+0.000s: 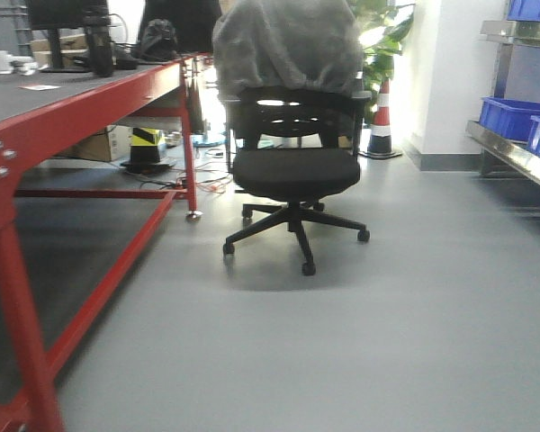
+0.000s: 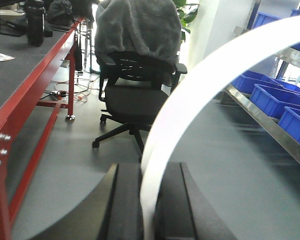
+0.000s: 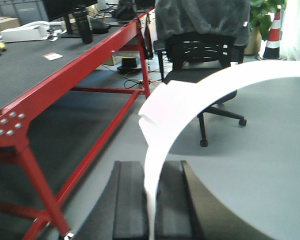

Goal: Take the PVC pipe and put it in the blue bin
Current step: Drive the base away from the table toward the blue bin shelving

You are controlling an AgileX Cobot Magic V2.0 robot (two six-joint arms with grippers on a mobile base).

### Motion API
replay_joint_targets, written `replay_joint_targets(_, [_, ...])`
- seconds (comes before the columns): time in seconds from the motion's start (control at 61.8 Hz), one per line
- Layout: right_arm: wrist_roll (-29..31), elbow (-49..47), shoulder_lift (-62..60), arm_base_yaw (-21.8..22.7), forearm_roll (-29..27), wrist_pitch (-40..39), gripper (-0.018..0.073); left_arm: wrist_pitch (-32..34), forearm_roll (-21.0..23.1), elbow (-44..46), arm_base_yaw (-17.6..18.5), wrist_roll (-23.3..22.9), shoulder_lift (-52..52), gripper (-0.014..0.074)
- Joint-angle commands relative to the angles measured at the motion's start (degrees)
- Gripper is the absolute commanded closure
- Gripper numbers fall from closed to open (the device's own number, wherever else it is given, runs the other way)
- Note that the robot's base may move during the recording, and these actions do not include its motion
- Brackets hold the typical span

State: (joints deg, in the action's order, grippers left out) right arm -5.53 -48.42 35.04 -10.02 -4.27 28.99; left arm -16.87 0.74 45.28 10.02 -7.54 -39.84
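Clearly both sets of fingers are clenched on white curved pipe. The left fingers point(image 2: 126, 205) pinch a PVC pipe point(image 2: 200, 85) that arcs up to the right. The right fingers point(image 3: 130, 200) grip a similar arc bearing a thicker joint point(image 3: 162, 107). I cannot tell whether this is one pipe or two. The grab looks done, so the carry is the step in hand. The blue bins point(image 2: 270, 97) sit on the steel shelf point(image 2: 260, 120) to the right, well apart. Next the base should turn there, clear of the office chair point(image 1: 292, 171), before release.
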Motion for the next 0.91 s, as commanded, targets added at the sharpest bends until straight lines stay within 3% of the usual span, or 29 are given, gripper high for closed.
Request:
replay_joint_targets(0.0, [0.16,-0.12,-0.38,0.04,0.66,-1.62,0.0727,1.66,0.14,0.0,-0.13,-0.06,0.14,0.0707])
replay_joint_targets(0.89, [0.16,-0.12,-0.38,0.04,0.66,-1.62,0.0727,2.08,0.14,0.0,-0.13,-0.06,0.03,0.0707])
